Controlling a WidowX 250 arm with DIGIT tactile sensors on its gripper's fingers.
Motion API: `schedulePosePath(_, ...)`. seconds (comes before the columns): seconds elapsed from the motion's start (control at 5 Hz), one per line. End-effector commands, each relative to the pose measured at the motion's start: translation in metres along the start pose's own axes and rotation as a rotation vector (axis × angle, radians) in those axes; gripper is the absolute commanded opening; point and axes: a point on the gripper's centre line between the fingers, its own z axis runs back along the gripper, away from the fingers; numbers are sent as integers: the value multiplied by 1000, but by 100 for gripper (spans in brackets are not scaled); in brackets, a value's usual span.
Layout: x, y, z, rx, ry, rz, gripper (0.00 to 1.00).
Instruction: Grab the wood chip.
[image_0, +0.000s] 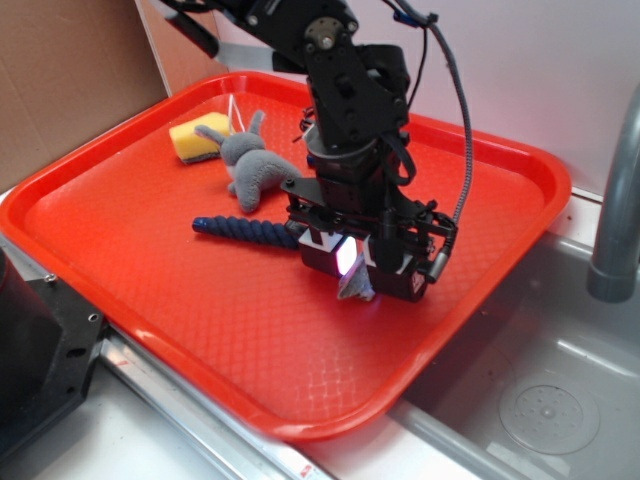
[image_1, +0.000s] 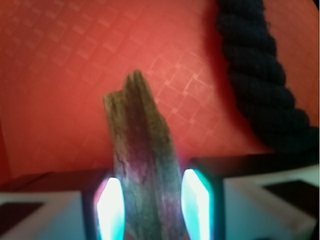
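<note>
Red tray (image_0: 150, 260) beside grey sink (image_0: 560, 390)

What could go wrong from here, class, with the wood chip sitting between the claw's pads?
1. The wood chip is rough and tapered, and the claw holds only one end; it may pivot or slip out when lifted.
2. The dark blue rope lies close beside the claw, so a sideways move could drag it.
3. The claw sits low over the red tray; moving before rising could scrape it.
</note>
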Motion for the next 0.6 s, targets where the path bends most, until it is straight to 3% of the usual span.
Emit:
schedulePosePath(0.0, 14, 9, 63, 10, -68, -11, 0)
schedulePosePath(0.2, 35, 24, 102, -39, -25, -31, 0)
schedulePosePath(0.4, 54, 52, 142, -76, -37, -21, 0)
